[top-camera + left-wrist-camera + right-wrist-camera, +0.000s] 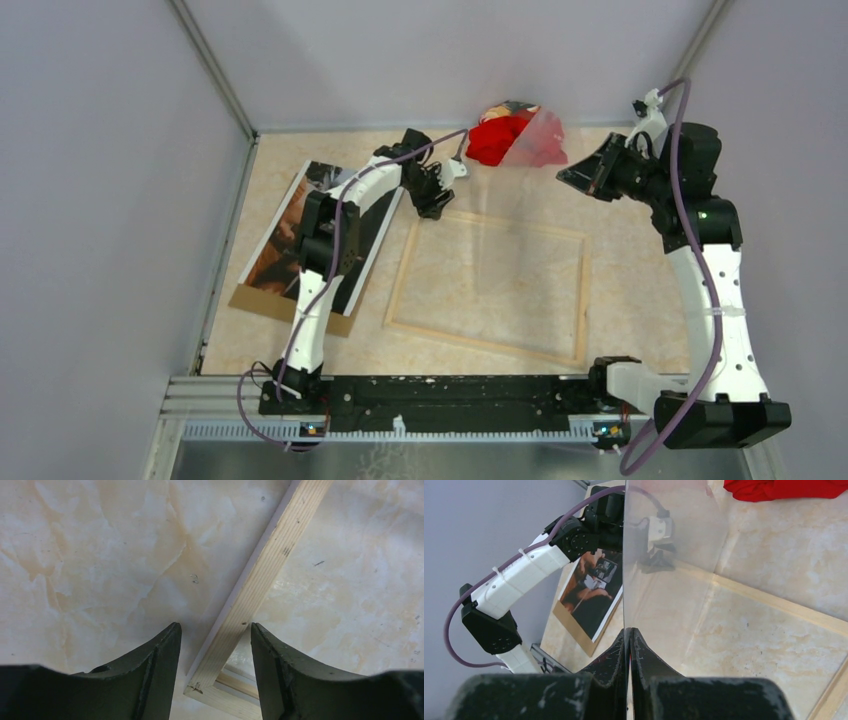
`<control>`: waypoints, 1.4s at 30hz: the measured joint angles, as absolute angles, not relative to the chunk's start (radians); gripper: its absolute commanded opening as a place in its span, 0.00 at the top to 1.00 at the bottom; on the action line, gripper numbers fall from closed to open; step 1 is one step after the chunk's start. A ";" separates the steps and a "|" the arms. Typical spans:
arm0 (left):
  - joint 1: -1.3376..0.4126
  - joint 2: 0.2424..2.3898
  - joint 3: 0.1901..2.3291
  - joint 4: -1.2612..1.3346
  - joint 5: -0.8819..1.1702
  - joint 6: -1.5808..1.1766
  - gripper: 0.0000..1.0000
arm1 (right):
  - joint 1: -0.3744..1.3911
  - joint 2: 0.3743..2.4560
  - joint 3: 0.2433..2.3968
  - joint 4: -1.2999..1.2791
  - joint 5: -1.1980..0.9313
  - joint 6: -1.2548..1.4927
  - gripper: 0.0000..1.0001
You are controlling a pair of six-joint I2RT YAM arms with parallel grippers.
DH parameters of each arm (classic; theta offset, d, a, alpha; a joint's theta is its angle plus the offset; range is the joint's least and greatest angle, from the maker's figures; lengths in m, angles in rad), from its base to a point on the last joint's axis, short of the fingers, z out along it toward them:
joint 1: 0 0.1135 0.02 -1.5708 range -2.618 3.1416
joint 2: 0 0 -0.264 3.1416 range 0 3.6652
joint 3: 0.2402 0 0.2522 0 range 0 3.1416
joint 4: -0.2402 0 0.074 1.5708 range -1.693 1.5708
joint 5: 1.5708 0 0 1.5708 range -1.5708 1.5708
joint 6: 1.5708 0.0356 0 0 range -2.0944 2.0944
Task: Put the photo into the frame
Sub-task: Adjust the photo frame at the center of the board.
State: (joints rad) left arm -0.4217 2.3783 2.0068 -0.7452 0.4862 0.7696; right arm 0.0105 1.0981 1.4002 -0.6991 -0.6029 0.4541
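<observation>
Left gripper (pixel 215 630) jaws: apart, one finger on each side of a rail of the thin-railed rectangular frame (pixel 270 565), light wood face up, close to a corner; whether the rail is touched cannot be determined.
Right gripper (pixel 629 632) jaws: pressed together on one edge of a thin, rigid transparent pane (pixel 674 555), which is held clear of the table.
Frame position: laid flat mid-table on the beige marble-patterned tabletop (pixel 640 300), with its opening unfilled.
Photo position: the large thin rectangular photo (pixel 278 245), dark picture up, is laid on a plain brown backing board (pixel 290 305) left of the frame, partly hidden by the left arm. It is not yet inserted.
Risk, pane: a slip or swing is to be expected from the narrow edge grip. The left arm could be struck if the pane is lowered while that arm is over the corner.
Risk, frame: the frame may be skewed if the left jaws are closed off-centre or dragged.
Edges: the grey side wall (pixel 100 200) is near the backing board. A crumpled red cloth (pixel 500 140) lies just beyond the far rail.
Open room: bare tabletop is seen right of the frame and between the frame and the arm bases.
</observation>
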 measured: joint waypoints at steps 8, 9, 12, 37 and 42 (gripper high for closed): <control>-0.429 2.376 1.997 -0.707 0.411 0.712 0.47 | 0.010 1.099 1.379 -0.679 -0.618 0.457 1.00; -0.428 2.375 1.993 -0.699 0.405 0.704 0.48 | 0.010 1.099 1.374 -0.674 -0.623 0.457 1.00; -0.424 2.374 1.990 -0.683 0.392 0.673 0.49 | 0.010 1.102 1.367 -0.669 -0.631 0.463 1.00; -0.374 2.273 1.831 -0.591 0.301 0.498 0.01 | -0.049 1.171 1.311 -0.515 -0.771 0.551 1.00; -0.330 2.192 1.749 -0.627 0.315 0.460 0.01 | -0.041 1.165 1.287 -0.493 -0.792 0.586 1.00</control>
